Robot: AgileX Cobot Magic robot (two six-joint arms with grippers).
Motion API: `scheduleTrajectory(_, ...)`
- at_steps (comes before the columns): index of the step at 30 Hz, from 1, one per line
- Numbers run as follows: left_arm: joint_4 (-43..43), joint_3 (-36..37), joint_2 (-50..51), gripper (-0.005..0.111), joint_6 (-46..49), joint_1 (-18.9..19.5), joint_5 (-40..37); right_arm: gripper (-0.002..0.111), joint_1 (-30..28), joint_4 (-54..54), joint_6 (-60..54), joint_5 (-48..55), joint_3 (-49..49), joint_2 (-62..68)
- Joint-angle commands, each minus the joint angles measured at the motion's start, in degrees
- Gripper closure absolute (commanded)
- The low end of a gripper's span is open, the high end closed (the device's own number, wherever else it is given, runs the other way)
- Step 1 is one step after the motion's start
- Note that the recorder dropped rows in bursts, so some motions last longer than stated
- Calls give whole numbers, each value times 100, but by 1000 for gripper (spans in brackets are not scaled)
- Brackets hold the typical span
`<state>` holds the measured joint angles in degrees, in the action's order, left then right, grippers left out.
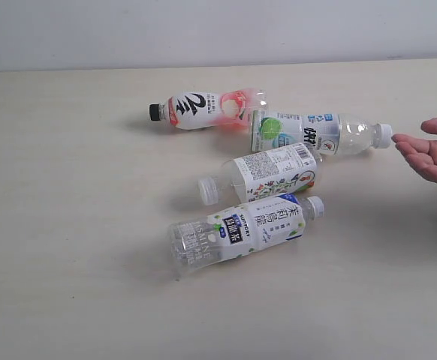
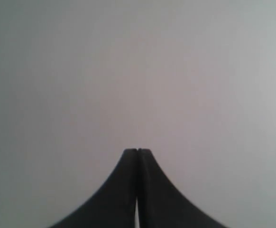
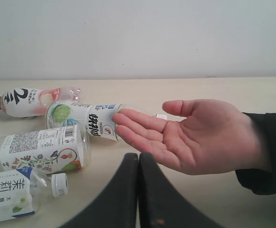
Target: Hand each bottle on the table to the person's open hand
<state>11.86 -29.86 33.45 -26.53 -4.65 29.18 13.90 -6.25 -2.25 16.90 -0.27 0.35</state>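
- Table [image 1: 68,285]: pale beige, fills the exterior view below a grey wall [image 1: 203,30].
- Four bottles lie on their sides mid-frame:
  - black-capped bottle [image 1: 203,109], upper centre
  - lime-label bottle [image 1: 316,133], just beside it to the right, with its cap toward the hand
  - flower-label bottle [image 1: 267,174], below
  - blue-label bottle [image 1: 241,231], lowest
- Hand [image 1: 436,154]: right edge, palm up, open, fingertips near the lime-label bottle's cap.
- Right gripper [image 3: 138,156]: fingers pressed together, gripping nothing, near the palm.
- Left gripper [image 2: 137,151]: fingers closed, gripping nothing.
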Motion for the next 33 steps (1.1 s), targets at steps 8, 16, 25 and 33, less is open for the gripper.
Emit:
scheduleTrajectory(8, 5196, -3261, 4719, 107, -3770, -641, -2255, 108, -32, 11, 7, -47, 27, -35)
scheduleTrajectory(16, 8278, -4813, 6639, 107, -5091, -1323, -2327, 108, -32, 11, 7, -47, 27, -35)
scheduleTrajectory(25, 8440, -5157, 7141, 107, -3743, -1277, -5177, 108, -32, 11, 7, -47, 27, -35)
scheduleTrajectory(33, 4018, -5813, 7521, 107, 847, -658, -6493, 108, -32, 11, 7, -47, 27, -35)
